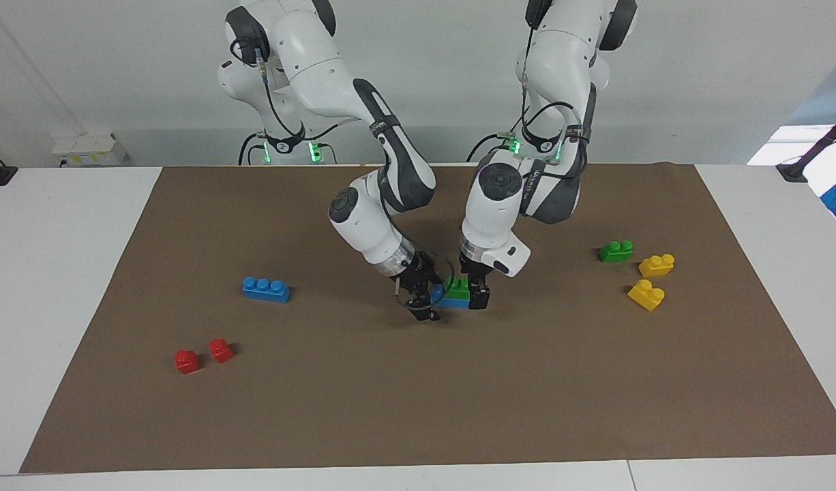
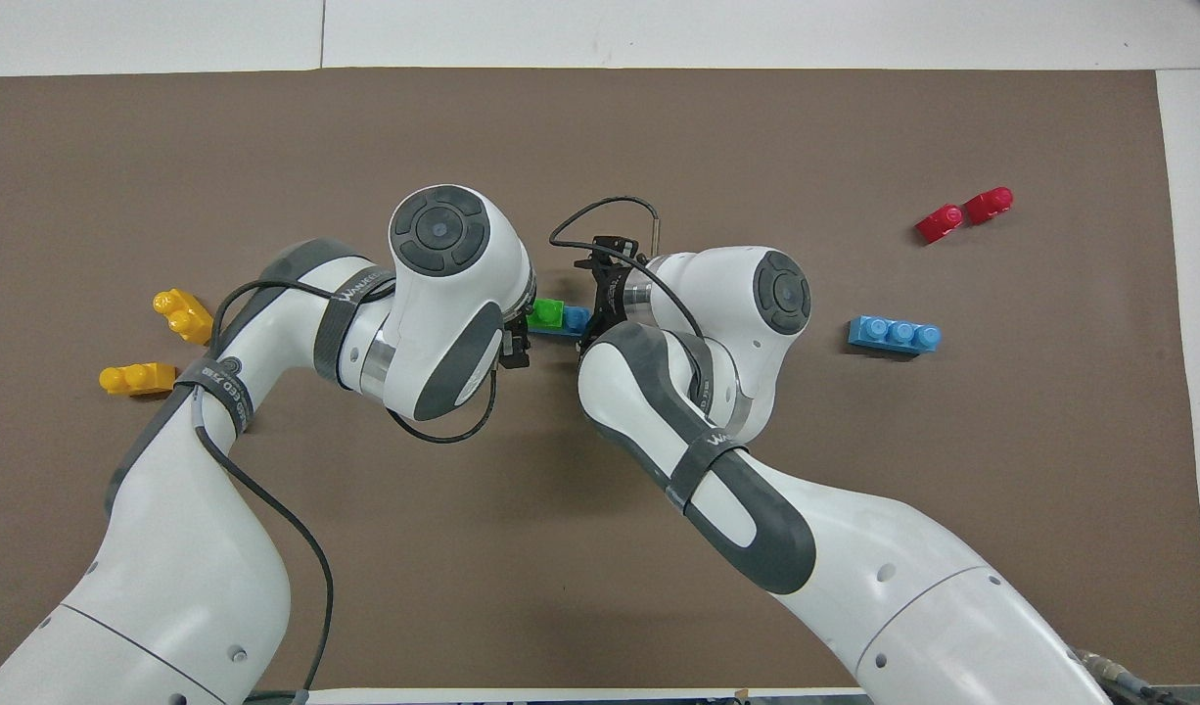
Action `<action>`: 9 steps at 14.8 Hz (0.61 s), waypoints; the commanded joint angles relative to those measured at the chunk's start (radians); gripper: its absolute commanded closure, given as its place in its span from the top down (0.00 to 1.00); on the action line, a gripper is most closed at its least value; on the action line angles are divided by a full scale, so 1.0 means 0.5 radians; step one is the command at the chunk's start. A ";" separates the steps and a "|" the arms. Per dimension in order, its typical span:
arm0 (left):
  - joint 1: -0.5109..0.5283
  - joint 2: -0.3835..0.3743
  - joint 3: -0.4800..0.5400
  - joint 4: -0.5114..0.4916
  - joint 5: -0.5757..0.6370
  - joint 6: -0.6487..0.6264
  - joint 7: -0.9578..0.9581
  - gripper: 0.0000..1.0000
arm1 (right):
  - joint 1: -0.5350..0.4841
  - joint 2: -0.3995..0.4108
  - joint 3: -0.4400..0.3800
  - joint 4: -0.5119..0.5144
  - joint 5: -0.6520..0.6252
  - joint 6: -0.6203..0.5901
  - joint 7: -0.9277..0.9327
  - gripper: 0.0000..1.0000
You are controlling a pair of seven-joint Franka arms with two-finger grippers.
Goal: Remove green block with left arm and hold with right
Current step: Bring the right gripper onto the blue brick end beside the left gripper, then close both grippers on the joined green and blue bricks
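Note:
The bright green block (image 1: pixel 457 288) (image 2: pixel 544 313) sits on one end of a short blue brick (image 1: pixel 446 303) (image 2: pixel 575 319) at the middle of the brown mat (image 1: pixel 418 395). My left gripper (image 1: pixel 474 292) comes down from above and is open at that end of the stack, one black finger (image 1: pixel 480 296) on the side away from the robots. The stack rests on the mat. My right gripper (image 1: pixel 423 300) (image 2: pixel 595 313) stands open, tilted, at the blue brick's free end, its fingers partly covering that end.
Toward the left arm's end lie a second green block (image 1: pixel 616 251) and two yellow bricks (image 1: pixel 657 264) (image 1: pixel 646 294). A three-stud blue brick (image 1: pixel 266 288) and two red pieces (image 1: pixel 187 361) (image 1: pixel 221 350) lie toward the right arm's end.

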 commanded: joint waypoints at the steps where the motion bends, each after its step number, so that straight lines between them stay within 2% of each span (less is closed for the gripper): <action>1: -0.035 -0.075 0.031 -0.102 0.039 0.071 -0.073 1.00 | 0.008 0.061 -0.001 0.064 0.047 0.045 0.013 1.00; 3: -0.035 -0.075 0.031 -0.105 0.039 0.071 -0.073 1.00 | 0.032 0.065 -0.001 0.074 0.050 0.045 0.016 0.98; 9: -0.035 -0.075 0.031 -0.111 0.039 0.074 -0.073 1.00 | 0.051 0.062 -0.001 0.074 0.050 0.036 0.019 0.78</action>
